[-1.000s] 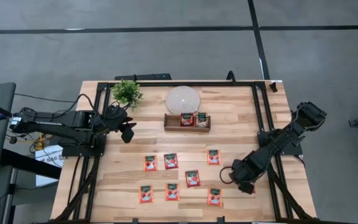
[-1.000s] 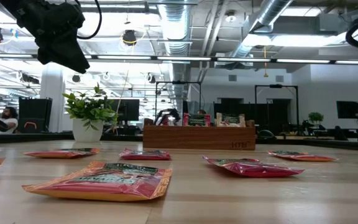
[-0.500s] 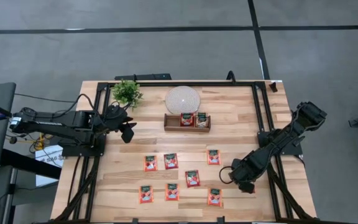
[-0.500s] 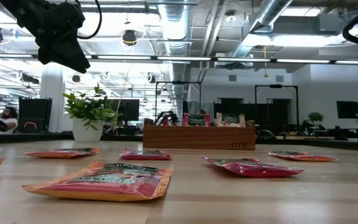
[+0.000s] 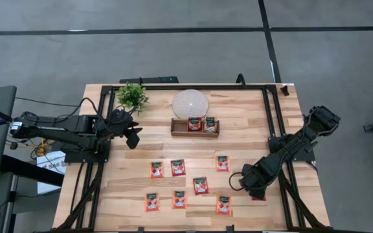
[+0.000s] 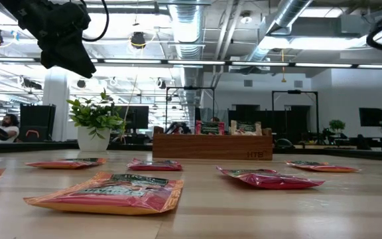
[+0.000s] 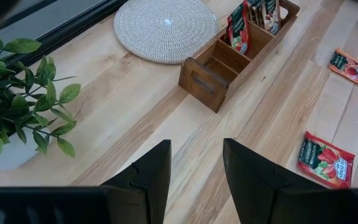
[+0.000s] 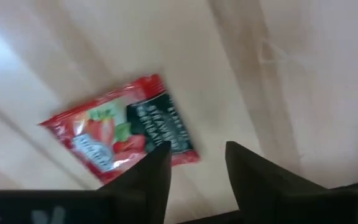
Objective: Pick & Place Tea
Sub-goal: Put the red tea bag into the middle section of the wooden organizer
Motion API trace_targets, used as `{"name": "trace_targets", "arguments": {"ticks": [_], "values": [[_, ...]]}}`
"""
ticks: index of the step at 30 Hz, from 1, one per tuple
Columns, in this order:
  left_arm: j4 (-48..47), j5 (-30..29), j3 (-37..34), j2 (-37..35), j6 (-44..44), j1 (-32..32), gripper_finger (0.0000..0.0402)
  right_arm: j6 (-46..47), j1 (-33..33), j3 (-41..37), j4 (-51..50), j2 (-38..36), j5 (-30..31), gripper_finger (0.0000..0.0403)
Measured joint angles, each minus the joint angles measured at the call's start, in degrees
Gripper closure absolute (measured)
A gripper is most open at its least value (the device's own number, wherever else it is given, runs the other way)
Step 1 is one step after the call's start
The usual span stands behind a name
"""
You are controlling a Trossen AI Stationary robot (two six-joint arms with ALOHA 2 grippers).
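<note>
Right gripper (image 8: 194, 163), fingers spread, hovers low over a tea packet (image 8: 122, 129) at the table's (image 5: 251, 123) near right. Left gripper (image 7: 194, 163), fingers spread, waits far left beside the plant (image 5: 132, 96).

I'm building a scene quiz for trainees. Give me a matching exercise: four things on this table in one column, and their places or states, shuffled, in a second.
1. plant
2. woven mat
3. wooden tray
4. right end effector

a. holds two upright tea packets
b. open above a flat tea packet
c. round, just behind the tray
d. back-left corner of the table

Pairs: 1-d, 2-c, 3-a, 4-b
</note>
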Motion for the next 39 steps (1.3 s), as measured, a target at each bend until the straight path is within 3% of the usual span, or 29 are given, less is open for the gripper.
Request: {"name": "trace_targets", "arguments": {"ticks": [13, 27, 39], "values": [[0.0, 1.09, 0.0, 0.0, 0.46, 0.01, 0.0264, 3.1, 0.04, -4.64, 4.57, -0.17, -2.12, 0.0289], [0.01, 0.87, 0.0, -0.01, 0.48, 0.01, 0.0264, 4.52, -2.6, -4.83, 4.12, 0.04, -2.27, 0.0397], [0.01, 0.87, 0.0, 0.0, 0.48, 0.01, 0.0264, 1.84, -8.67, -4.8, 2.54, 0.09, -0.42, 0.0402]]}}
